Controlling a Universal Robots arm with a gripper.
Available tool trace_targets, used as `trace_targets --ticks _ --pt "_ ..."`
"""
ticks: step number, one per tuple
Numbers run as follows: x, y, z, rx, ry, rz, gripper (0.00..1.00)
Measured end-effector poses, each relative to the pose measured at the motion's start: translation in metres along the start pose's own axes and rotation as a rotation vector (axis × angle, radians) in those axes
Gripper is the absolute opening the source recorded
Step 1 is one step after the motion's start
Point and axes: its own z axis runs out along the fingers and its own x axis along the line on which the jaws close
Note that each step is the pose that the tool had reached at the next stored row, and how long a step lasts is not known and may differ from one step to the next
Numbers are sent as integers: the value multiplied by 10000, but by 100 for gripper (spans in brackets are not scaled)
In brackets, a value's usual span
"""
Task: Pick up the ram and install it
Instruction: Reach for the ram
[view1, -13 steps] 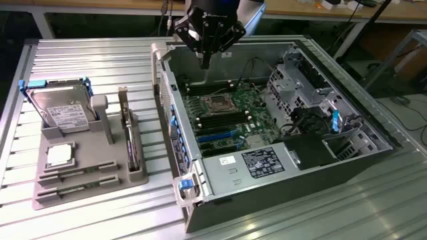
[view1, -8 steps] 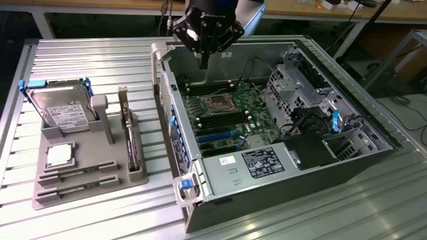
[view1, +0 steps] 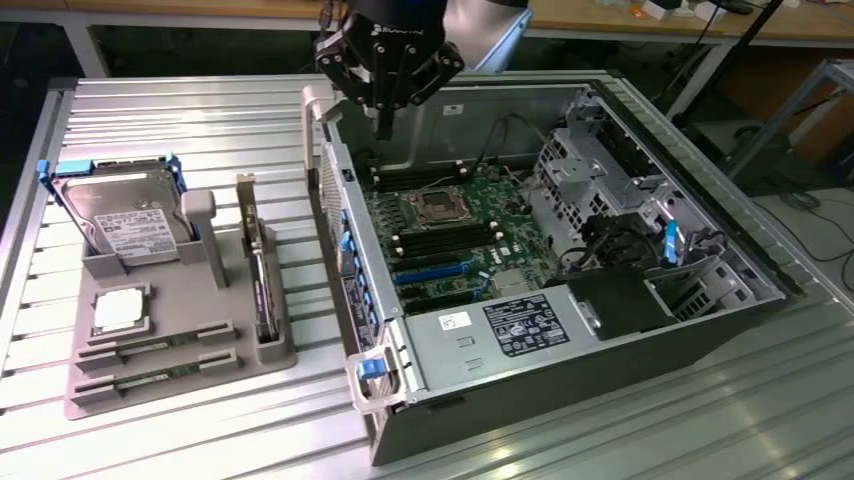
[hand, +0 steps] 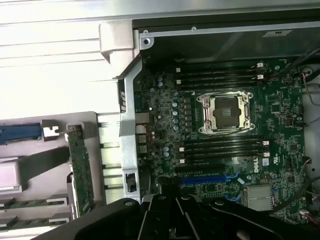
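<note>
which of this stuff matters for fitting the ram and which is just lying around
For the job: ram sticks in the grey holder, motherboard memory slots, shut gripper over the case.
Lying about: hard drive, processor chip, expansion card, power supply.

Ribbed metal table (view1: 200, 110), wooden workbench (view1: 601, 17) behind, grey floor (view1: 817, 235) at the exterior view's right

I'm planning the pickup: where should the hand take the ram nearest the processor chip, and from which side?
Probably the ram by the middle of its upper long edge, from straight above, pinching its flat faces. It seems to stand on edge in a slot of the gray tray, leaving only that edge free.
</note>
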Motion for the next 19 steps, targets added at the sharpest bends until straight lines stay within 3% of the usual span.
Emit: trace_targets --ticks 11,13,19 --pt "333 -24 -10 -3 8 -160 11" --pt "462 -34 -13 -5 10 -224 11" --pt "669 -49 -19 -7 14 -318 11"
